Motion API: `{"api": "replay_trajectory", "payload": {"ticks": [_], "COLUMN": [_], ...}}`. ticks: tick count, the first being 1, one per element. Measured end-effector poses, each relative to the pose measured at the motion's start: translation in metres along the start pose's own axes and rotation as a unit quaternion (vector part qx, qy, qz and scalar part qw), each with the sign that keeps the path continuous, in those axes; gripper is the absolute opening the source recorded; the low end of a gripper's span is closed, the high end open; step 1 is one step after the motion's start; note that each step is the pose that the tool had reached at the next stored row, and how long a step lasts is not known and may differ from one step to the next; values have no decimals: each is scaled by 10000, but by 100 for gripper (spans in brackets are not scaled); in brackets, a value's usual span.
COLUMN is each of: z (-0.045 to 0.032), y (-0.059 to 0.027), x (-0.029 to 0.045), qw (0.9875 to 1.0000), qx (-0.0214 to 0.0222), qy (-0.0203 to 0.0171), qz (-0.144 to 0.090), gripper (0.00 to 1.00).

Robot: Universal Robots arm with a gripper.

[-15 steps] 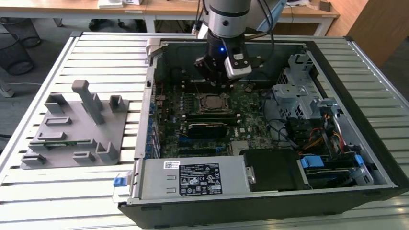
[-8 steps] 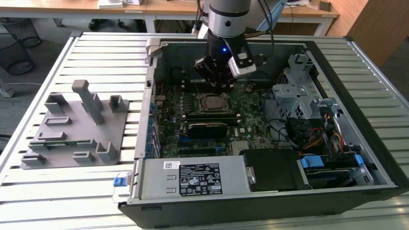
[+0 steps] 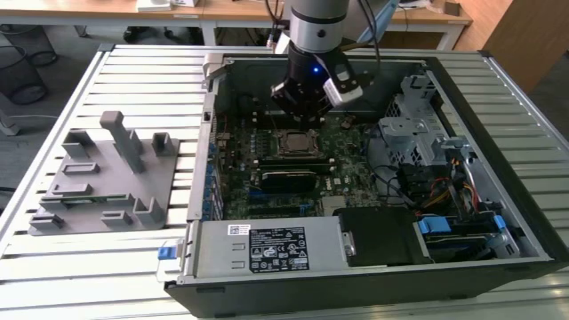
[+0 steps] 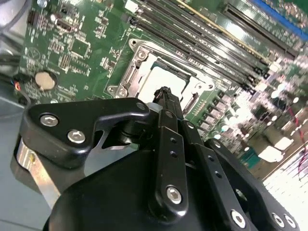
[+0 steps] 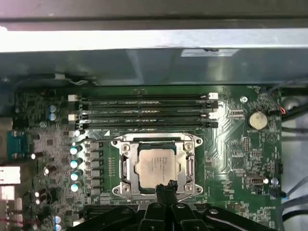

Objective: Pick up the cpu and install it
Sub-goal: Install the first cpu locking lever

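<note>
Even, bright daylight is seen in the exterior view, with the computer case [image 3: 374,167] interior left darker. In the second wrist view, the circuit board [image 4: 77,48] is washed out by glare at one corner, and the near hand [image 4: 163,103] is sharp. In the first wrist view, a case wall [image 5: 144,41] is overexposed.

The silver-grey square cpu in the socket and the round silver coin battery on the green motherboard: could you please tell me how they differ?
The silver-grey square cpu is square; the round silver coin battery is a disc. The cpu is clearly larger than the battery. The cpu sits inside a metal socket frame near the board's middle, close to the gripper; the battery sits alone by the board's edge. Both are flat, metallic and lie on the green motherboard.
</note>
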State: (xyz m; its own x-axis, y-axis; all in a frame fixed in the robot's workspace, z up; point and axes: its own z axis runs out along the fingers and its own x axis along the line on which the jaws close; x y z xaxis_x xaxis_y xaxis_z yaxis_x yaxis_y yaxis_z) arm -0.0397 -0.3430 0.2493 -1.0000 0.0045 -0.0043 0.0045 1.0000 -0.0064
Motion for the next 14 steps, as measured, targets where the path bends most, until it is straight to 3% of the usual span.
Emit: {"api": "replay_trajectory", "payload": {"ticks": [4,14], "z": [2,1], "y": [0,2], "x": [0,93], "qw": [9996,9999], "qx": [-1,-2], "qy": [-2,13], "qz": [-295,-155], "gripper": [11,11]}}
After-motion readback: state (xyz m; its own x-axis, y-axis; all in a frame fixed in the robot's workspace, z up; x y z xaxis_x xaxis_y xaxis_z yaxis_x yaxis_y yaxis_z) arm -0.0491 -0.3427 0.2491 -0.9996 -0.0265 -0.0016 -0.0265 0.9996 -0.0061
